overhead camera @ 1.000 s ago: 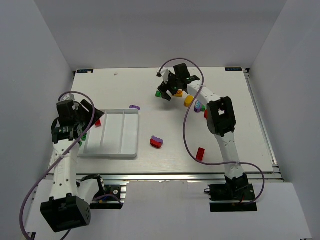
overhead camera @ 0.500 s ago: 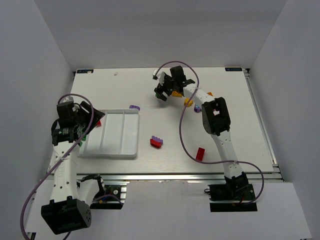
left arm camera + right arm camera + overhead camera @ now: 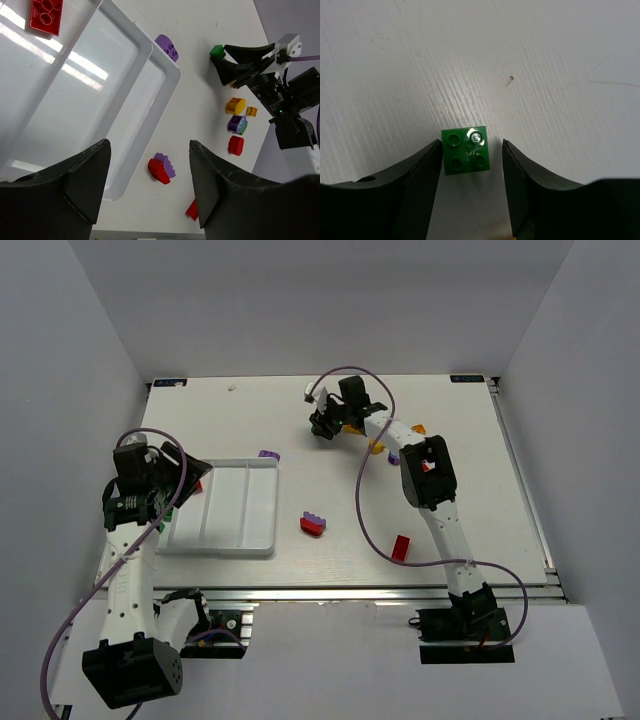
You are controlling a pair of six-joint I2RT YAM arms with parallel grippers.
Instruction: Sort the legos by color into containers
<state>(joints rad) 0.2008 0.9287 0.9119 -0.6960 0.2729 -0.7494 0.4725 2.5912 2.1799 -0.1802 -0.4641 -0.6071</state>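
Note:
A green lego (image 3: 465, 150) lies flat on the table between the fingers of my right gripper (image 3: 471, 147). The jaws are open: the left finger is almost against the lego and a gap shows on the right. From above, the right gripper (image 3: 322, 428) is at the far middle and covers that lego. My left gripper (image 3: 150, 145) hangs open and empty over the white tray (image 3: 150, 50), whose long containers lie at the left (image 3: 235, 505). One red lego (image 3: 46, 15) lies in a container.
Loose legos on the table: a purple one (image 3: 268, 454) by the tray's far corner, a red and purple pair (image 3: 313, 525) right of the tray, a red one (image 3: 402, 547) near the front. Yellow (image 3: 235, 105), orange (image 3: 252, 111) and red (image 3: 235, 145) ones lie by the right arm.
My right gripper has come down and left over the green lego, and its jaws have narrowed around it. The left arm has barely moved.

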